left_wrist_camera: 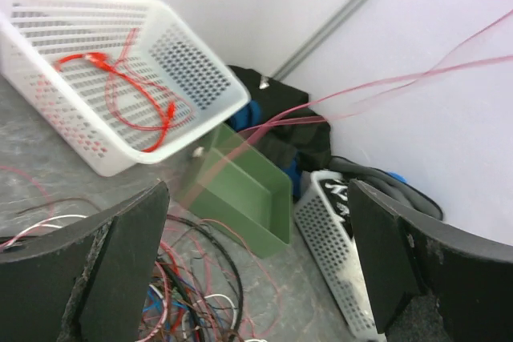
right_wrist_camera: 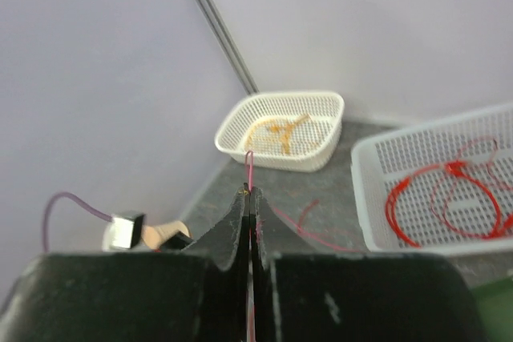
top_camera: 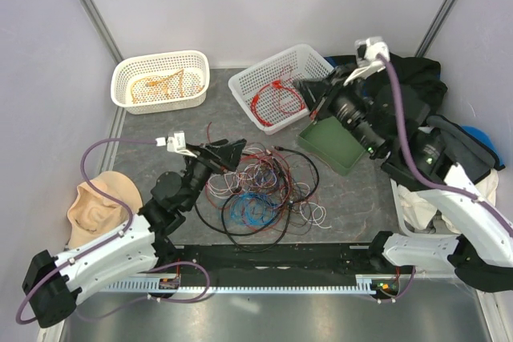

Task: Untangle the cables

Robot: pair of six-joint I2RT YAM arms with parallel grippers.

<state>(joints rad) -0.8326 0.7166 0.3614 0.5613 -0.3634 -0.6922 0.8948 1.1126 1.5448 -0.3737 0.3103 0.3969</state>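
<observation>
Two arms stand at the near edge, bolted to a slotted rail [top_camera: 264, 284]. Just beyond it a grey mottled mat [top_camera: 353, 198] carries one loose heap of cables [top_camera: 260, 190]. The strands are red, blue and white, too many to count, and a thicker black one loops around them.

The left gripper [top_camera: 228, 156] hangs over the heap's left side with its jaws spread wide and nothing between them. A beige hat lies at the left edge.

There are three containers further back. The nearest is a green open box [top_camera: 333, 142], to the right of the heap. Behind it a white mesh basket [top_camera: 264, 64], tilted, holds one coiled red cable [top_camera: 276, 98]. A second white mesh basket [top_camera: 160, 58] at the far left holds a small bunch of orange wires [top_camera: 160, 86].

The right gripper [top_camera: 309, 92] is raised beside the tilted basket. Its jaws are pressed together on a thin pink wire [right_wrist_camera: 249, 167], which pokes up above the fingertips.

A white perforated piece [left_wrist_camera: 329, 238] lies right of the green box; what it is I cannot tell. A black cloth [top_camera: 421, 78] is bunched in the far right corner.

Pale lilac walls close the space on three sides, and two metal posts [top_camera: 88, 6] run up the back corners.
</observation>
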